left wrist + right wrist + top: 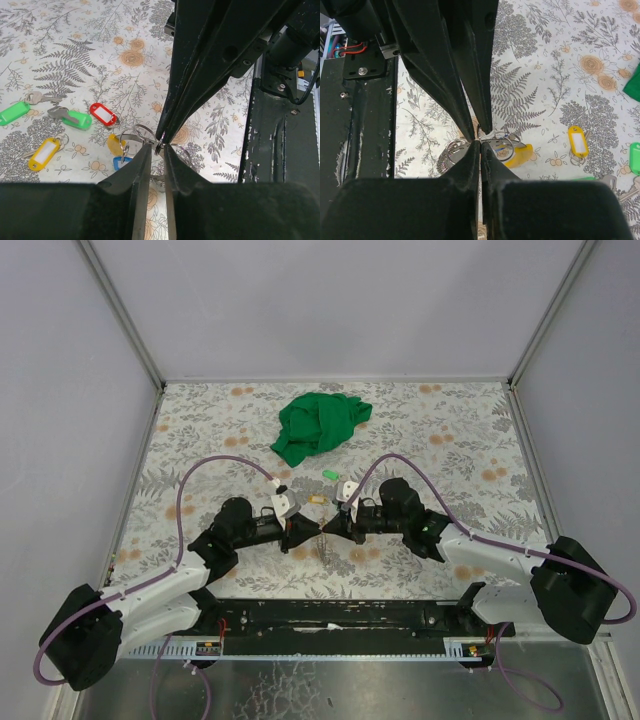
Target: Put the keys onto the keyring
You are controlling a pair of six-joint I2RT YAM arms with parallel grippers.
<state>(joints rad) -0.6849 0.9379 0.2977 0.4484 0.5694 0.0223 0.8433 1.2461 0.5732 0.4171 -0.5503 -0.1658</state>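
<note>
At my left fingertips: my left end effector (158, 148) is closed to a narrow slit, its tips slightly open around the thin wire of the keyring (141, 131).
Opposite, tip to tip: my right end effector (479, 145) is shut almost flat on the same wire, so the two meet nose to nose over the middle of the desk (75, 55).
Right beside the ring: a yellow-tagged key (116, 144) and a blue-tagged key (122, 162) sit against the loops; whether they are threaded on I cannot tell.
Further out, toward the far side: a red-tagged key (103, 114), a green-tagged key (75, 119), a second green-tagged key (12, 112) and a second yellow-tagged key (44, 152) lie loose on the desk, apart from the ring.
Beyond them: the green cloth (320, 425) is bunched up, well apart, and no part of this job.
How the ring will handle: I judge it light, springy and slick. Thin wire can twist or slip between flat pads, so a hold close beside the split, one end effector on each side, should give the leverage to open a gap.
How the keys will handle: they look like light, stiff little blades. The plastic tag is the broad, grippy place to hold, and that leaves the hole in the bow free for the wire.
Risk: the ring could spin in my grip.
</note>
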